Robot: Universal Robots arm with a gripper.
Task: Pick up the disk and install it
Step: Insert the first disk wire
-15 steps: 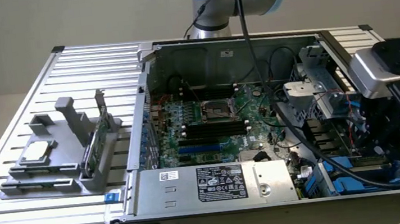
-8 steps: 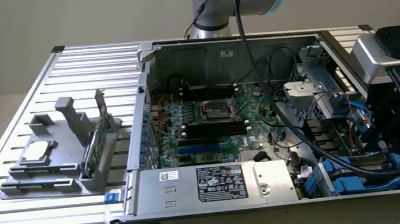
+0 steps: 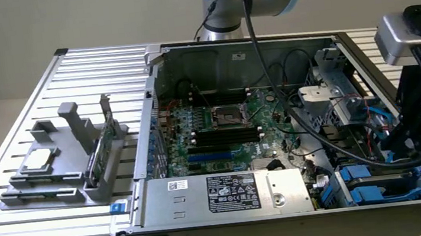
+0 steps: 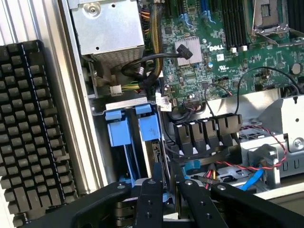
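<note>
Wrist view: gripper just over blue-edged disk in PC bay.

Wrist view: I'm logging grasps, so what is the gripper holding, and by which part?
Cannot tell: the gripper hangs over the drive bay with blue brackets, and any hold is hidden.

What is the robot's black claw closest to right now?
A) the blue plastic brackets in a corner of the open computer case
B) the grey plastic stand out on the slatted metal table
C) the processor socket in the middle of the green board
A: in the wrist view the black claw hangs right over the blue plastic brackets, in a corner of the open computer case.
</note>
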